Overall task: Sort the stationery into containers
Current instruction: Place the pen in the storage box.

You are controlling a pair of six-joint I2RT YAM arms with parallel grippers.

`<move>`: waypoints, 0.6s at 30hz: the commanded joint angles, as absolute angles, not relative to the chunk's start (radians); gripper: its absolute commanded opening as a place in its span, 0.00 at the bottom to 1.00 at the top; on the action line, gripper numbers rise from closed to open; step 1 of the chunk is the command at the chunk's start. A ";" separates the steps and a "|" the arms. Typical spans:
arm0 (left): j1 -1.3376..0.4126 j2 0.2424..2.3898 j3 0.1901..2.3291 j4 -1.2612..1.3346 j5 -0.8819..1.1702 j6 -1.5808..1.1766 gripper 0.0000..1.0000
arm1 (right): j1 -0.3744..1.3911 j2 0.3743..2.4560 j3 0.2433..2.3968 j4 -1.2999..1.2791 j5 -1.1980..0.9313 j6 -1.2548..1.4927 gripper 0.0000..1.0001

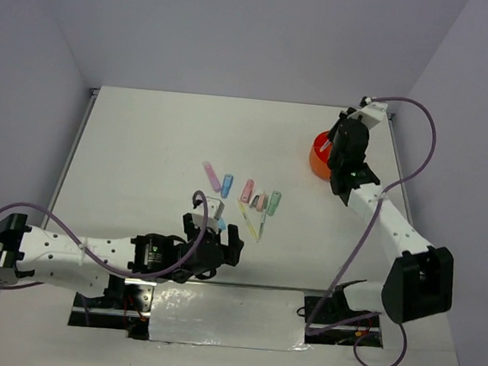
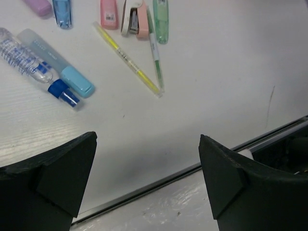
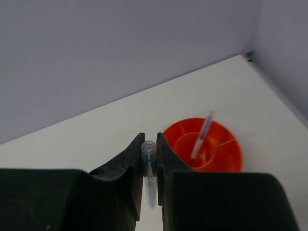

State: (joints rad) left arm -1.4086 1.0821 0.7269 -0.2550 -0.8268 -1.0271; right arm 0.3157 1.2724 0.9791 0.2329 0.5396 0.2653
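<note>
One pen clamped, organiser half hidden

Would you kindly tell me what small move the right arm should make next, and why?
Probably carry the right gripper sideways over the orange organiser: it is shut on a clear pen, and the organiser sits beside it, not beneath.
</note>
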 commanded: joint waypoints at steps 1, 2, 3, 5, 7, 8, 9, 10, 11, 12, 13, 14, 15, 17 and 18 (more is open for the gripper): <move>-1.410 1.095 0.758 -0.328 -0.775 -1.022 0.99 | 0.241 1.364 1.049 0.395 0.725 0.170 0.00; -1.408 1.097 0.753 -0.325 -0.763 -1.017 0.99 | 0.229 1.376 1.042 0.444 0.754 0.135 0.00; -1.407 1.098 0.752 -0.319 -0.756 -1.012 0.99 | 0.213 1.400 1.042 0.483 0.747 0.123 0.00; -1.398 1.103 0.752 -0.290 -0.724 -0.980 0.99 | 0.160 1.430 1.064 0.494 0.718 0.126 0.00; -1.382 1.117 0.761 -0.278 -0.706 -0.947 0.99 | 0.118 1.479 1.126 0.424 0.660 0.169 0.00; -1.378 1.123 0.775 -0.278 -0.693 -0.939 0.99 | 0.111 1.492 1.150 0.410 0.646 0.179 0.00; -1.374 1.134 0.781 -0.278 -0.692 -0.927 0.99 | 0.106 1.517 1.155 0.403 0.626 0.183 0.00; -1.367 1.138 0.787 -0.278 -0.689 -0.919 0.99 | 0.104 1.526 1.158 0.402 0.618 0.183 0.00; -1.362 1.143 0.796 -0.273 -0.680 -0.913 0.99 | 0.106 1.543 1.163 0.402 0.611 0.180 0.00; -1.359 1.147 0.798 -0.272 -0.678 -0.905 0.99 | 0.103 1.548 1.163 0.397 0.604 0.181 0.00; -1.352 1.149 0.799 -0.265 -0.675 -0.902 0.99 | 0.104 1.558 1.158 0.399 0.603 0.183 0.00; -1.345 1.150 0.799 -0.262 -0.664 -0.899 0.99 | 0.104 1.563 1.154 0.411 0.597 0.183 0.00; -1.332 1.150 0.798 -0.258 -0.655 -0.900 0.99 | 0.103 1.568 1.152 0.413 0.588 0.181 0.00; -1.316 1.150 0.792 -0.244 -0.634 -0.902 0.99 | 0.103 1.591 1.152 0.419 0.572 0.175 0.00; -1.307 1.152 0.790 -0.238 -0.614 -0.900 0.99 | 0.103 1.595 1.154 0.416 0.565 0.178 0.00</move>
State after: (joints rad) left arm -1.3296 1.1481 0.7601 -0.2806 -0.6567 -0.9241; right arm 0.0986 1.5723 1.1221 0.3599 0.5873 0.1776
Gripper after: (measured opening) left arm 0.993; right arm 0.177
